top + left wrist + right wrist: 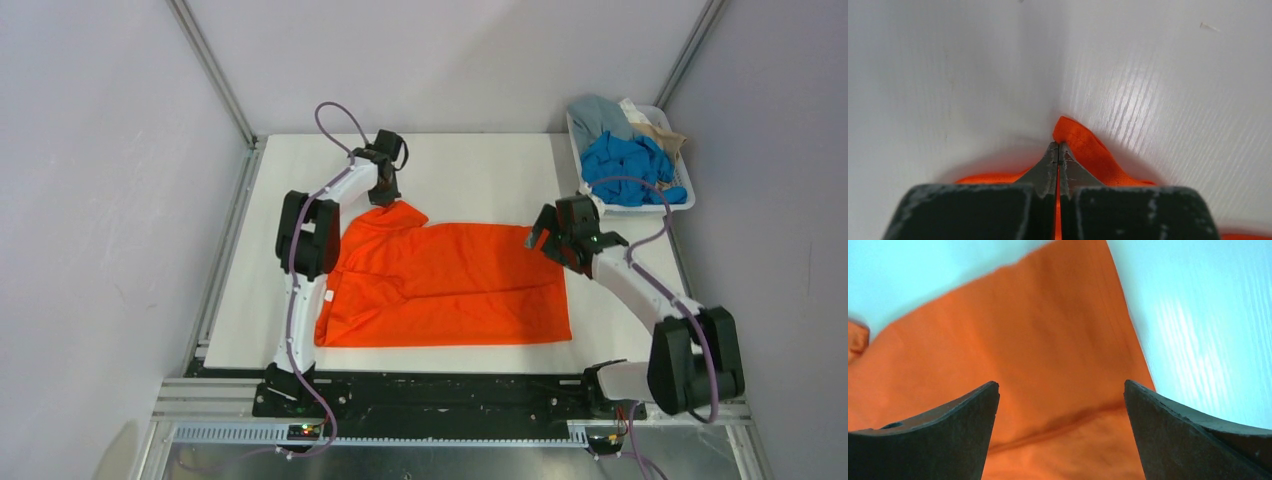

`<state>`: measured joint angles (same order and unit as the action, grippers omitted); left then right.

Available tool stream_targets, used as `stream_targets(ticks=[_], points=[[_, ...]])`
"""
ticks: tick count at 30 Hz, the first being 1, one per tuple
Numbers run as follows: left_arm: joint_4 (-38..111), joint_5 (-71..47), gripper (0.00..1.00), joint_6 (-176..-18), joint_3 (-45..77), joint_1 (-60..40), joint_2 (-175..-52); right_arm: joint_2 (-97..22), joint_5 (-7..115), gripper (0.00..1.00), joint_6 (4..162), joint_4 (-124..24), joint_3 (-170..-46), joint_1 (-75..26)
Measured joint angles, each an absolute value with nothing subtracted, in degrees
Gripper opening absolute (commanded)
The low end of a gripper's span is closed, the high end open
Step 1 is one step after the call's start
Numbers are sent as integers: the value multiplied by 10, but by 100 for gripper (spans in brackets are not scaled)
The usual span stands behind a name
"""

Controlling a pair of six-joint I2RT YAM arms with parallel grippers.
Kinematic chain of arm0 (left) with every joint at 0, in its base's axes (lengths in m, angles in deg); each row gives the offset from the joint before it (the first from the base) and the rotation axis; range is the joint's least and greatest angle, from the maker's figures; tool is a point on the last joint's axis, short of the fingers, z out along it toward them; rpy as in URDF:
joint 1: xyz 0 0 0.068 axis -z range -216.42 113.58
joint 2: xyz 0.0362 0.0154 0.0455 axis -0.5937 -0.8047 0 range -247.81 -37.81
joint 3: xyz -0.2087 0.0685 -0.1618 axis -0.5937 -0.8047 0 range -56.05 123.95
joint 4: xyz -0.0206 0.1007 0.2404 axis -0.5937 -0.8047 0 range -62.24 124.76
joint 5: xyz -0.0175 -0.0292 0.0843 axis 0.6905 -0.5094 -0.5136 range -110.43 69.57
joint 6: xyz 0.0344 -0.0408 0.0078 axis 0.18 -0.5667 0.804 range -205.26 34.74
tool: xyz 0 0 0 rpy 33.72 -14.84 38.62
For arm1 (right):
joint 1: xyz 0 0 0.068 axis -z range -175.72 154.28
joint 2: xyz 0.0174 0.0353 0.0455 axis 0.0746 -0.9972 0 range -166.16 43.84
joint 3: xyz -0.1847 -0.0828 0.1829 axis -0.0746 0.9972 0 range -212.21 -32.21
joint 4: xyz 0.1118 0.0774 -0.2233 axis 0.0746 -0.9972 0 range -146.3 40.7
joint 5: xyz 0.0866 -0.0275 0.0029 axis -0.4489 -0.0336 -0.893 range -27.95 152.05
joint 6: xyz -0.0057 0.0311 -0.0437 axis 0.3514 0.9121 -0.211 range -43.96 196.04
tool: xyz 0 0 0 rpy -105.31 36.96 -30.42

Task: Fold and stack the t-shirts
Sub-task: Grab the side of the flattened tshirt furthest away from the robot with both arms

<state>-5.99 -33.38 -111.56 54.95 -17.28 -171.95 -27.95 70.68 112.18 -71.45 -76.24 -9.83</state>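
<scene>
The orange t-shirt (450, 285) lies spread on the white table, partly folded, its far-left part bunched. My left gripper (386, 196) is shut on the shirt's far-left corner; in the left wrist view the orange cloth (1088, 147) sticks out past the closed tips of that gripper (1058, 146). My right gripper (538, 238) is open above the shirt's far-right corner; in the right wrist view that gripper (1062, 386) has its jaws wide apart over the orange cloth (1048, 350), empty. The bright blue t-shirt (630, 165), the pale grey-blue one (598, 112) and the beige one (662, 132) lie crumpled in the basket.
The white plastic basket (640, 206) stands at the table's far right corner. Bare white table (480, 170) lies beyond the shirt. Grey walls close in on both sides, and a metal rail runs along the near edge.
</scene>
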Motion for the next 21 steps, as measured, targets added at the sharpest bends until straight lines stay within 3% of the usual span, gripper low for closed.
stream_targets(ticks=[21], points=[[-8, -278, 0, -1097, 372, -169, -1569, -669, 841, 91, 1110, -791, -1126, -76]])
